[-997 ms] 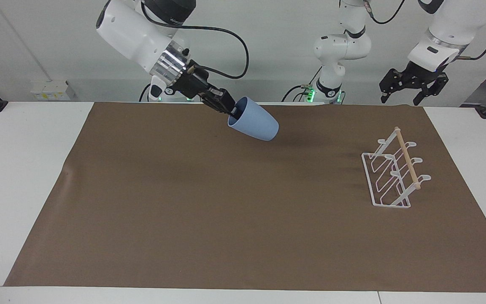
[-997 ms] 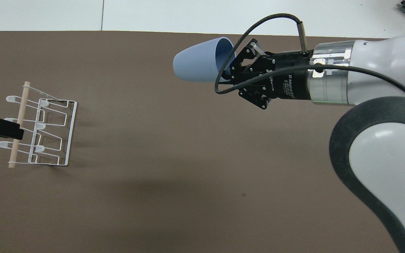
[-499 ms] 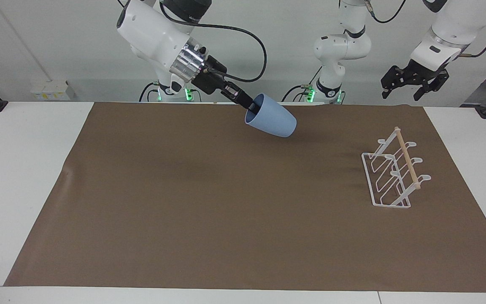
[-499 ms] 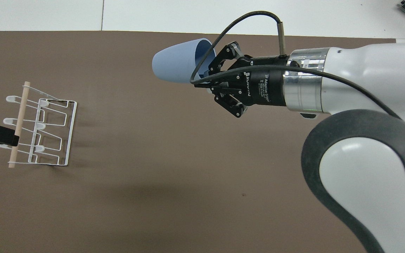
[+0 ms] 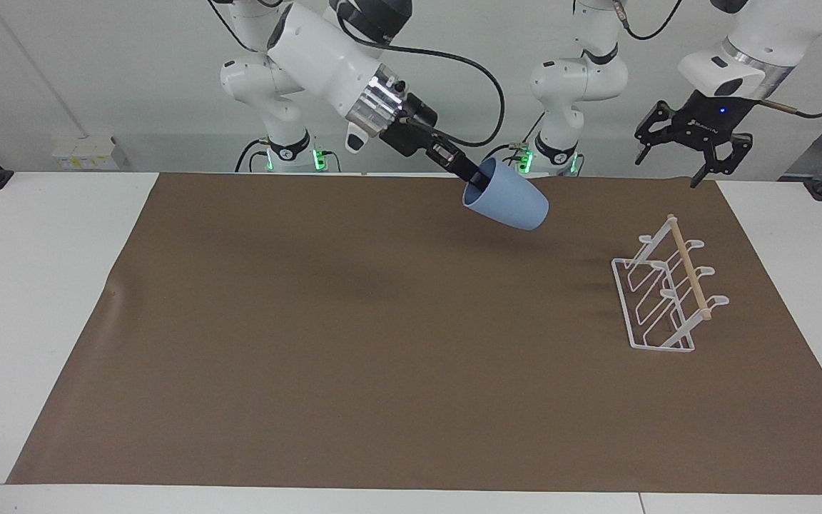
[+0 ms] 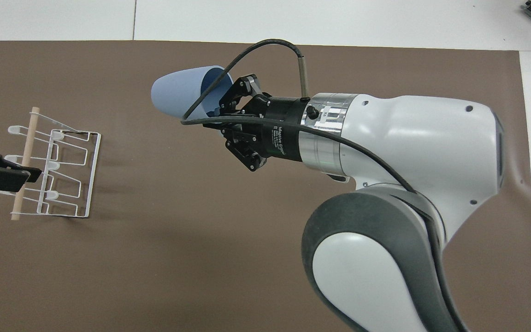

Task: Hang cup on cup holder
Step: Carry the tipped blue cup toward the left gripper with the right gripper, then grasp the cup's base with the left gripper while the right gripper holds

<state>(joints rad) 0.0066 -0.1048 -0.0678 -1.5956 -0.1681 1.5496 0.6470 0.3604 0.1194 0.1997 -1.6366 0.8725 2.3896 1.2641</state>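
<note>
Brown mat [image 5: 354, 343]: it covers most of the white counter [image 5: 40, 300], and both of the task's things are over it or on it.
Right gripper [image 5: 474, 178]: up in the air over the middle of the mat, clenched on the cup's rim, one finger inside the mouth.
Cup [image 5: 507, 204]: light blue, held clear of the mat and tipped on its side, base pointing toward the left arm's end of the counter, mouth turned back to the wrist.
Cup holder [image 5: 664, 296]: white wire rack with a wooden dowel on top, standing on the mat at the left arm's end, well apart from the cup.
Left gripper [image 5: 693, 150]: moves and turns in the air above the counter's edge at its own end, released, fingers spread, holding nothing.
Step in hand: I judge this the carry, the cup lifted and on its way to the rack, the hanging not yet done.
Next move: the left gripper should come over to the cup and take it, which I judge needs the cup held still by the right gripper.
Facing view: shows the gap between cup and mat, and that the left gripper is high above the rack.
Overhead view: shows the cup's hollow inside [image 6: 210, 90] and the finger in it, while the left gripper [image 6: 2, 166] seems to overlap the rack there.
</note>
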